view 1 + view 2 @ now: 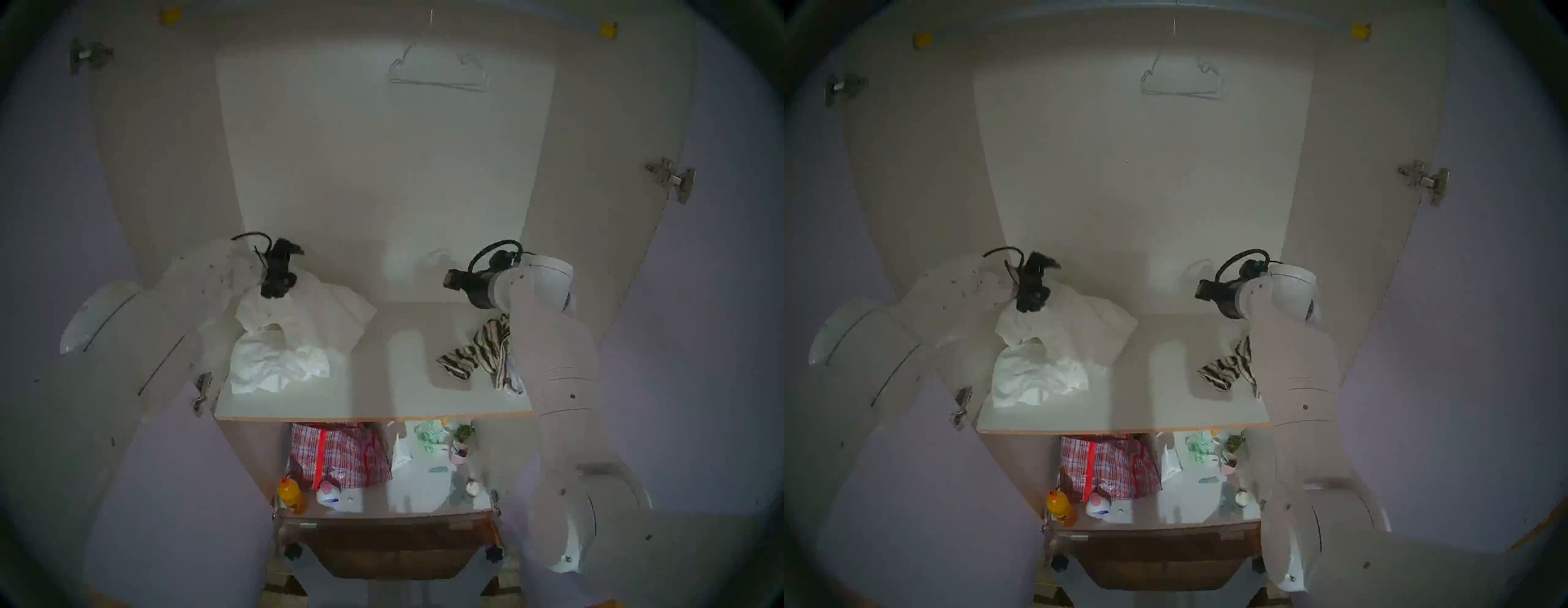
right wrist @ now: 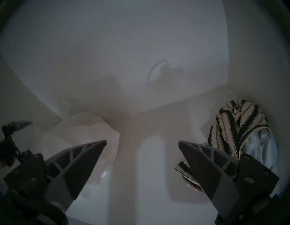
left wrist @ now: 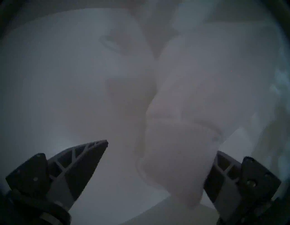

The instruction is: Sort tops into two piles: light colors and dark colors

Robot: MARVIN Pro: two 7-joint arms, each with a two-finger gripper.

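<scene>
On the left of the cupboard shelf (image 1: 382,399) lies a big heap of white and cream tops (image 1: 288,339). My left gripper (image 1: 278,271) hovers over the heap's back edge. The left wrist view shows that gripper (image 3: 162,146) open, its fingers wide apart, with a fold of cream cloth (image 3: 172,165) loose in the gap near one finger. On the right sits a beige top with black stripes (image 1: 479,352), and under it a pale grey-blue one (image 2: 260,141). My right gripper (image 1: 452,280) is open and empty above the shelf's back right, as the right wrist view (image 2: 142,141) confirms.
The cupboard's back and side walls close in the shelf, and a wire hanger (image 1: 437,72) hangs high up. On the lower shelf stand a red checked bag (image 1: 339,454), an orange bottle (image 1: 290,494), a white plastic bag (image 1: 418,475) and small clutter.
</scene>
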